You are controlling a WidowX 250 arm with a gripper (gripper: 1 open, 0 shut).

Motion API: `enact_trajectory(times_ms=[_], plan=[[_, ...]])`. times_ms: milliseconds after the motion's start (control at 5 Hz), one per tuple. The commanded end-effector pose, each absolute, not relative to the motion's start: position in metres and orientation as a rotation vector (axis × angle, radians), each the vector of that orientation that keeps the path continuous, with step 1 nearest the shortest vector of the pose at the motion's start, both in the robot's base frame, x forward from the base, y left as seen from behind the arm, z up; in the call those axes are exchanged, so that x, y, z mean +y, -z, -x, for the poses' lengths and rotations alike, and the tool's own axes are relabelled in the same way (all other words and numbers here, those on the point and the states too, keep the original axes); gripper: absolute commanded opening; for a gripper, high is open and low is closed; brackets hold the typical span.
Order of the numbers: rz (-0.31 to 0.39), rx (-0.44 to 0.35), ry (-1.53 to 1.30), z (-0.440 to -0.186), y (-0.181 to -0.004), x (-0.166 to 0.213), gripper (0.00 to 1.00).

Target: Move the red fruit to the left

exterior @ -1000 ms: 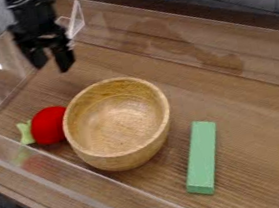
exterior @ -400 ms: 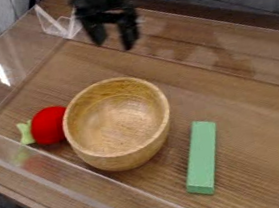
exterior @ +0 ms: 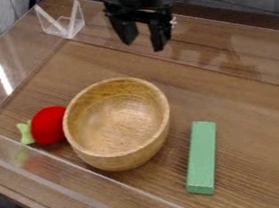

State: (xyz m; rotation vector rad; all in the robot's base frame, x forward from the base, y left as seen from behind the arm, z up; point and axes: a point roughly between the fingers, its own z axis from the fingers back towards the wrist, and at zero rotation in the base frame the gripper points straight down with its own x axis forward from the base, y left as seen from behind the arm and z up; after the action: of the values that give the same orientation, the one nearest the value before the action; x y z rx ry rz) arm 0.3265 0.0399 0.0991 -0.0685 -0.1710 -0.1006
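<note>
The red fruit (exterior: 50, 124) sits on the wooden table (exterior: 233, 79), near the left side. Its little green leaf points left. It is touching the left side of the wooden bowl (exterior: 119, 123), or very nearly; the view is too small to be sure. A flat green block (exterior: 202, 156) lies to the right of the bowl, a bit apart from it. A clear wall (exterior: 0, 70) runs around them all. The gripper (exterior: 143, 34) hangs near the top of the view, well apart from the fruit. It points down. Its two black fingers (exterior: 126, 30) stand wide apart, and nothing is between them.
</note>
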Motion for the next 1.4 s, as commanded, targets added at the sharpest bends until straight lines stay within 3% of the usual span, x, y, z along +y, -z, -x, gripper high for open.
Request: enact_trajectory(times_ms=[0, 200, 600, 800, 1200], plan=[[0.022, -0.254, 0.068, -0.328, -0.117, 0.059, 1.00], [0.006, -0.264, 0.053, -0.328, -0.112, 0.069, 1.00], [-0.023, -0.273, -0.014, -0.337, -0.129, 0.030, 1.00], [-0.015, -0.282, 0.044, -0.335, -0.135, 0.033, 1.00], [-0.021, -0.277, 0.073, -0.324, -0.129, 0.037, 1.00]])
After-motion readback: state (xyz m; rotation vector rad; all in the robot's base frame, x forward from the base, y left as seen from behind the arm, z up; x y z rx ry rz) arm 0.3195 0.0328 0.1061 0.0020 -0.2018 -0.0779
